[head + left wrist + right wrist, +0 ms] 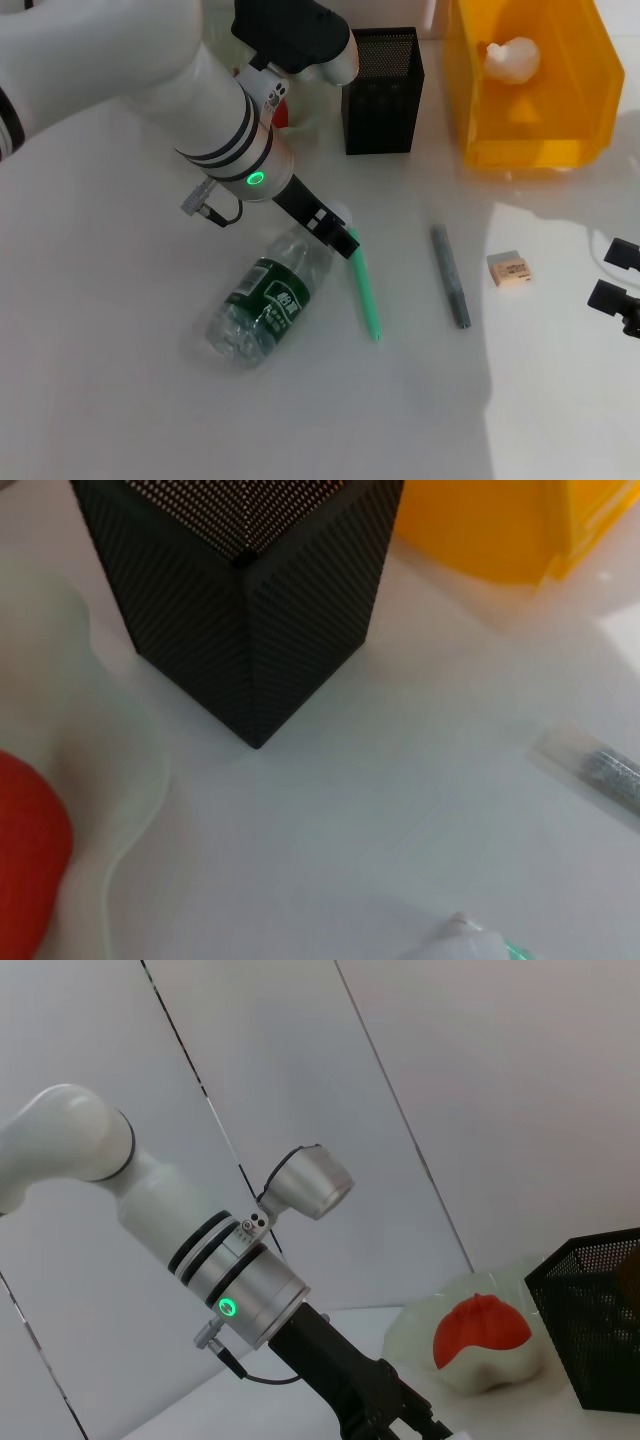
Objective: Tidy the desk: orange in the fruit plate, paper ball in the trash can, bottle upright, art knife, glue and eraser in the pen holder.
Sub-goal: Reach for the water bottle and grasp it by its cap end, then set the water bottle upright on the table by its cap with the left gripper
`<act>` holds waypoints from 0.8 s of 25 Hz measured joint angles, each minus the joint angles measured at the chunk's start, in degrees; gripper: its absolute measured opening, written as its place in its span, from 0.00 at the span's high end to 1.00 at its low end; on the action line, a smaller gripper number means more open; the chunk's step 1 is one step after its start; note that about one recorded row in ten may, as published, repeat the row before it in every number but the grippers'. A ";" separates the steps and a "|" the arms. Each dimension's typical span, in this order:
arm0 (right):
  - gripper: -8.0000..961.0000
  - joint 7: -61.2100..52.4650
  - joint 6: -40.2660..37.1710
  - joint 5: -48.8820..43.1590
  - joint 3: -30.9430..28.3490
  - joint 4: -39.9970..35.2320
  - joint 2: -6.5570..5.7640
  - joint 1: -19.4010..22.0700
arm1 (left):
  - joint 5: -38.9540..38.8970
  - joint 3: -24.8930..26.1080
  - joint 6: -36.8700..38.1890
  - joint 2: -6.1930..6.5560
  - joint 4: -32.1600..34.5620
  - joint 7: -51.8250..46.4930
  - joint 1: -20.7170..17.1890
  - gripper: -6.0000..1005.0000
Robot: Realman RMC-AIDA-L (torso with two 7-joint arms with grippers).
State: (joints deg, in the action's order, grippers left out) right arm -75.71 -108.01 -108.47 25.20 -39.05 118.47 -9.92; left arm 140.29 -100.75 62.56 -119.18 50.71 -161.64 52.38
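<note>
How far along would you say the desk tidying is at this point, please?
Done: orange in the fruit plate, paper ball in the yellow trash can. In hand: left hand at the neck of the lying bottle. Left: green art knife, grey glue and eraser, outside the pen holder.

Black mesh pen holder (382, 92); yellow bin (530, 80) holding white paper ball (512, 58). Clear bottle (268, 297), green label. Mint-green knife (365, 290), grey glue stick (450, 275), beige eraser (509, 269). Orange (480, 1331) reddish-orange.

The head camera looked steeply down on the desk, while both wrist cameras sat low, sharing the pen holder (245, 600).
</note>
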 joint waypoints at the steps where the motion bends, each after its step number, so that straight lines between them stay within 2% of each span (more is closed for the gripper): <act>1: 0.17 0.08 0.09 0.00 0.02 0.19 0.00 -0.07 | -0.21 -0.41 -0.20 0.00 -0.08 0.00 0.00 0.17; 7: 0.17 0.58 0.17 0.02 0.02 0.73 0.04 -0.16 | -0.27 -0.82 -1.09 0.00 -0.42 0.02 -0.35 0.18; 13: 0.17 0.61 0.18 0.02 -0.15 1.85 -0.13 -0.57 | -0.17 -1.73 -1.60 0.00 0.07 0.17 -1.03 0.42; 20: 0.17 0.64 0.18 0.02 -0.25 1.90 -0.12 -1.01 | 2.12 -2.15 -1.46 0.07 6.56 0.39 -4.60 0.50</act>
State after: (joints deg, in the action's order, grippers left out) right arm -75.07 -107.83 -108.45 24.95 -37.16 118.35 -10.94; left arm 142.41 -102.90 61.10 -119.10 57.27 -161.25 47.79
